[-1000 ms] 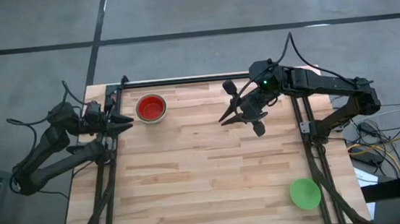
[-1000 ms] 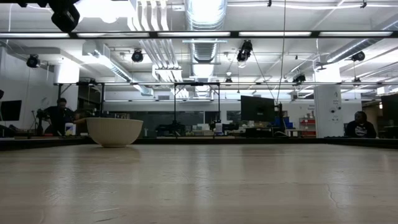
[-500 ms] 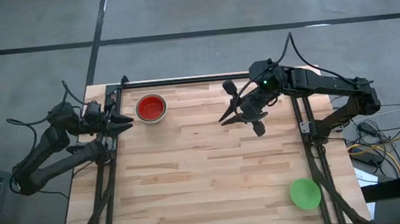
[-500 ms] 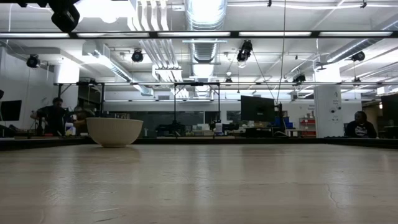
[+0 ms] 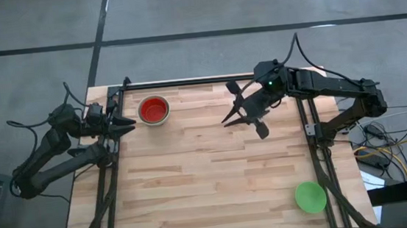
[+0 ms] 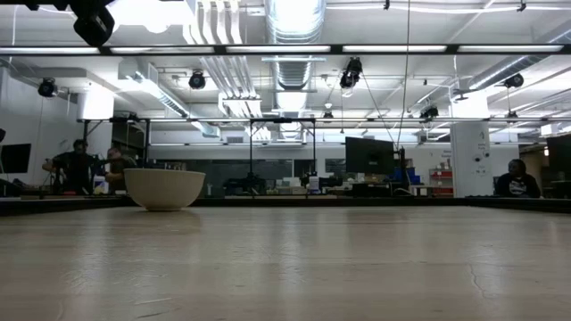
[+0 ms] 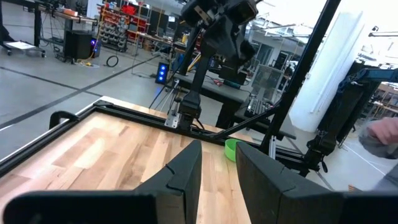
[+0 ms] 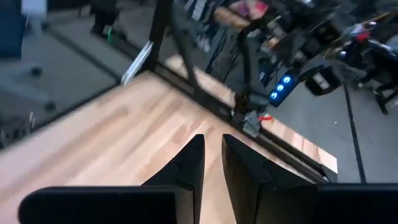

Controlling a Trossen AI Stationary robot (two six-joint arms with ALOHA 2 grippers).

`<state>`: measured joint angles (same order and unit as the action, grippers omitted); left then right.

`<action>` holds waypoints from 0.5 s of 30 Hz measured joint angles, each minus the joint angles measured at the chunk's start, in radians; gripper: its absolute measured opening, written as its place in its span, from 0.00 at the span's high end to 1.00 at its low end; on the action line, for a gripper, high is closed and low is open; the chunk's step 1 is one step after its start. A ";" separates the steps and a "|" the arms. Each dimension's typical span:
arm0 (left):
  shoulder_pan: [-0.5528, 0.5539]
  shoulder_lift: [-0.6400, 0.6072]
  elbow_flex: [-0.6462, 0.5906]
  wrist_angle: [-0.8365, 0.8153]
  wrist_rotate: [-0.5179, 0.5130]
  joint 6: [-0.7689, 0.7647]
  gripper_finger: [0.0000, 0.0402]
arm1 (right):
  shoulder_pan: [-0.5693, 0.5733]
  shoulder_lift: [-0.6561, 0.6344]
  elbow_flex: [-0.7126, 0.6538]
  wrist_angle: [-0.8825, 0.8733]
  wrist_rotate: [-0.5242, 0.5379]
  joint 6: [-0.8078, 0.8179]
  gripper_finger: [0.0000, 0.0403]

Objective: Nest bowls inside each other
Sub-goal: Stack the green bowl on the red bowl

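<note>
A red bowl [image 5: 153, 109] sits nested in a whitish-grey bowl [image 6: 164, 188] at the far left of the table. One green bowl [image 5: 310, 197] rests on its base near the table's near right corner, and the left wrist view shows it as well [image 7: 231, 148]. My left gripper [image 5: 132, 123] hovers at the table's left edge, next to the red bowl, pointing level across the table; it is open and empty [image 7: 217, 163]. My right gripper [image 5: 225, 122] hangs high over the far middle of the table, slanting down, with a narrow gap between its fingers [image 8: 212, 149] and nothing in it.
Dark metal rails [image 5: 186, 81] run along the table's far edge and down both sides. The bare wooden top [image 5: 209, 180] lies between the bowls. People sit and stand in the room beyond the far edge [image 6: 85, 165].
My right gripper has rolled a little about its own pointing line while staying in the same place above the table. The bowls have kept still.
</note>
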<state>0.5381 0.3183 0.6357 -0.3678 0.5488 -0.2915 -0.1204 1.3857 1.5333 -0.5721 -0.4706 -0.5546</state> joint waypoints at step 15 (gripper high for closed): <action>0.000 0.000 0.000 0.000 0.000 0.000 0.74 | -0.014 -0.001 0.000 -0.016 0.416 0.495 0.87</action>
<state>0.5381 0.3187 0.6357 -0.3679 0.5488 -0.2916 -0.1339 1.3851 1.5333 -0.5883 -0.0544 -0.0597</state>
